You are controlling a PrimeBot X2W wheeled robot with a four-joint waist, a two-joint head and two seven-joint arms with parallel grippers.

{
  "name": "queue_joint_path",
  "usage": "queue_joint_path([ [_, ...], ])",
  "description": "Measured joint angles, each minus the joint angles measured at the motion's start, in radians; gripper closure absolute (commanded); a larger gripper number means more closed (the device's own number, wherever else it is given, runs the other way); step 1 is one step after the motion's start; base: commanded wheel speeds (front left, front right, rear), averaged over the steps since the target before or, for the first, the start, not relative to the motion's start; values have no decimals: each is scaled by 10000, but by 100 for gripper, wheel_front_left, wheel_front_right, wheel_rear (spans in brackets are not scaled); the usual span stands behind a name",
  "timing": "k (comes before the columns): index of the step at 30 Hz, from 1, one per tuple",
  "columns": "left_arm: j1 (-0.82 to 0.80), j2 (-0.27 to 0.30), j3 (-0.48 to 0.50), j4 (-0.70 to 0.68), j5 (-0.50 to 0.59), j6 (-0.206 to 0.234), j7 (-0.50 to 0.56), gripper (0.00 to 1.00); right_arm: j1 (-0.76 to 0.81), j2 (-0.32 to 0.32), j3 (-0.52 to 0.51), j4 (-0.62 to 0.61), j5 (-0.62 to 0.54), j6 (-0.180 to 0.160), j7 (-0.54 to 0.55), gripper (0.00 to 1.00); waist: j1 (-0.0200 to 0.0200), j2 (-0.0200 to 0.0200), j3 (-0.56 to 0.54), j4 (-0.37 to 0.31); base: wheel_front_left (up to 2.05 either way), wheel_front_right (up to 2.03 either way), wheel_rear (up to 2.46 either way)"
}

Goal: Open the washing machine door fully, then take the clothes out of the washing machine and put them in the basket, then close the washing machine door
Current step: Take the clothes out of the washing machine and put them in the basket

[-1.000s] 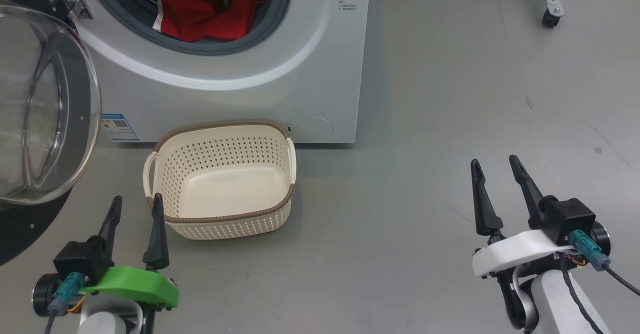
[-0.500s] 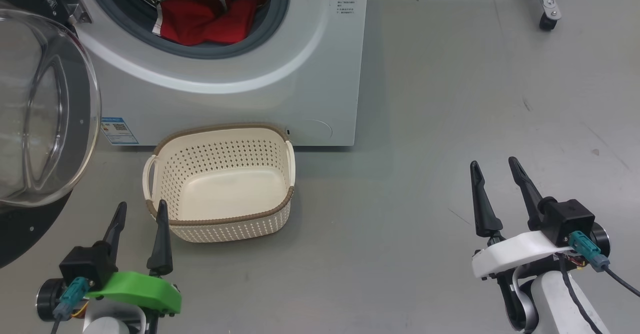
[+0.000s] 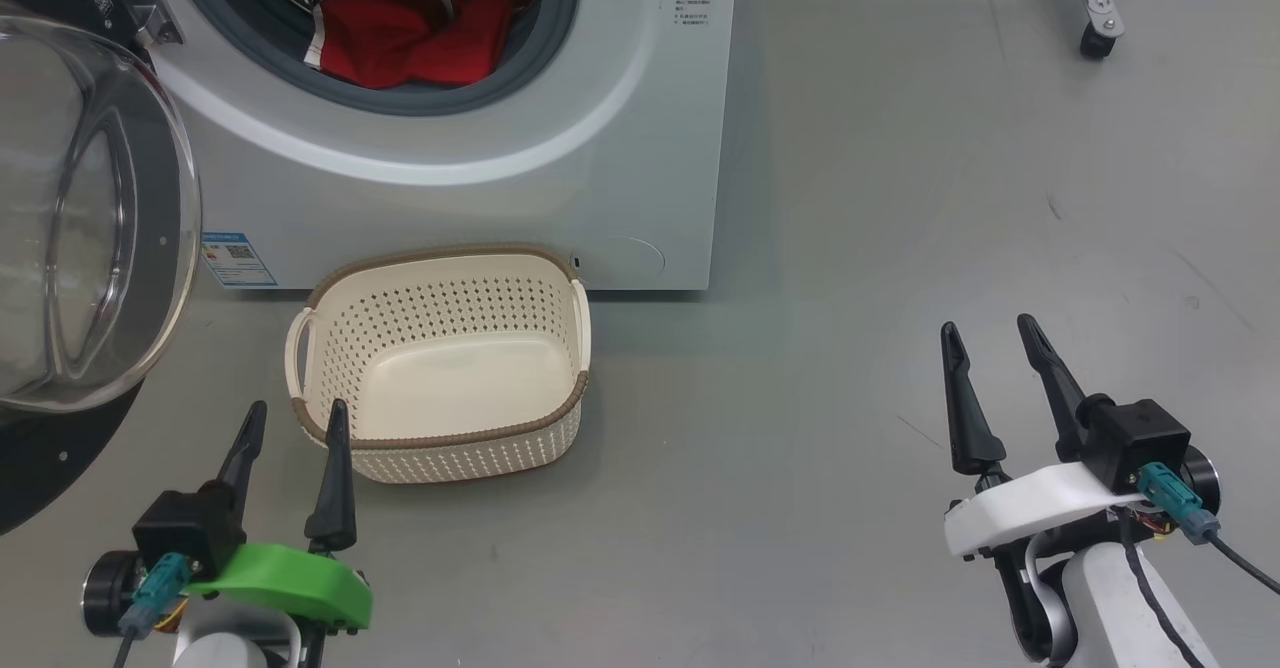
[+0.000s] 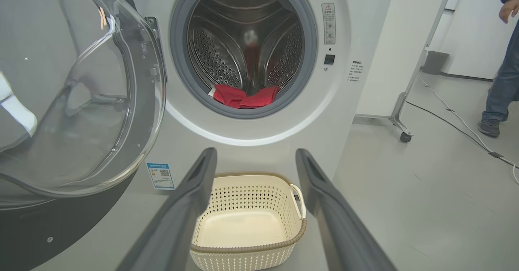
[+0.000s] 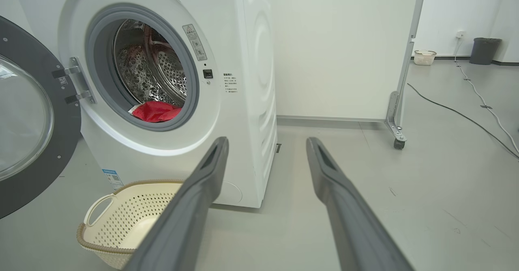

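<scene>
— Done?
— The washing machine door [image 3: 90,218] is swung open beside the washing machine [image 3: 450,198].
— Remaining?
— The clothes [image 3: 410,43] are lodged in its drum, the basket [image 3: 460,458] set empty before it; left gripper [image 3: 298,408] and right gripper [image 3: 987,324] are spread wide, empty.

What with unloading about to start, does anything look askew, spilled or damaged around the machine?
Nothing stands out. The washing machine door is swung open, the clothes lie inside the washing machine, and the basket sits upright and empty before it.
</scene>
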Motion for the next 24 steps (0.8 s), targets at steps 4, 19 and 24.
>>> queue_joint_path([
  [4,0,0,4,-25,77,-10,0,0,13,2,0,0,0,2,0,0,0,0,-2,-3,0,0,0],
  [19,25,-4,-19,-230,79,-178,0,0,102,21,8,-12,-61,8,0,0,0,0,70,-5,16,-16,0],
  [24,25,-4,-15,-272,79,-186,0,0,115,33,4,-12,-63,8,0,0,0,0,136,9,52,-52,0],
])
